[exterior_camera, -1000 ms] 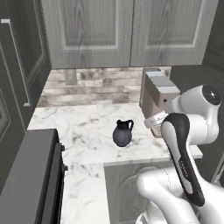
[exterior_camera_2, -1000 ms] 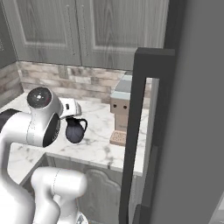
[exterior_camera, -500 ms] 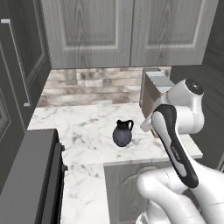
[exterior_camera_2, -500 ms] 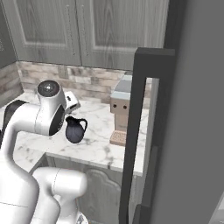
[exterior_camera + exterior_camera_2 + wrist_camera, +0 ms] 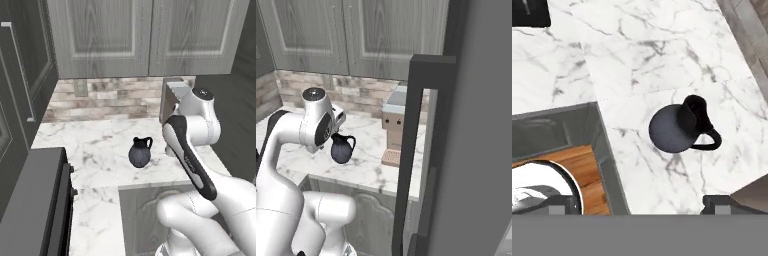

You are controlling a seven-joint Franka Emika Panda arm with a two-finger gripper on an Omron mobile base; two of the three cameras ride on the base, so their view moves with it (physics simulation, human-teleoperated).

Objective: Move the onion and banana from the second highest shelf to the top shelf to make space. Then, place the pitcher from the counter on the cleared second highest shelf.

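Note:
The pitcher is a dark bulbous jug that stands upright on the white marble counter. In the hand view the pitcher lies below me, handle to the right, with bare counter around it. My gripper hangs above and apart from it, open wide, nothing between its fingertips. In the base views my white arm bends over the counter just beside the jug. The onion, the banana and both shelves are out of view.
A boxy coffee machine stands at the back of the counter, right of the jug. A dark stove borders the counter's left. The open dark fridge door rises on the right. Grey wall cabinets hang overhead.
My arm has swung in from the right toward the pitcher, and its upper joint now stands close beside the jug. The jaws have stayed open. The pitcher has not moved.

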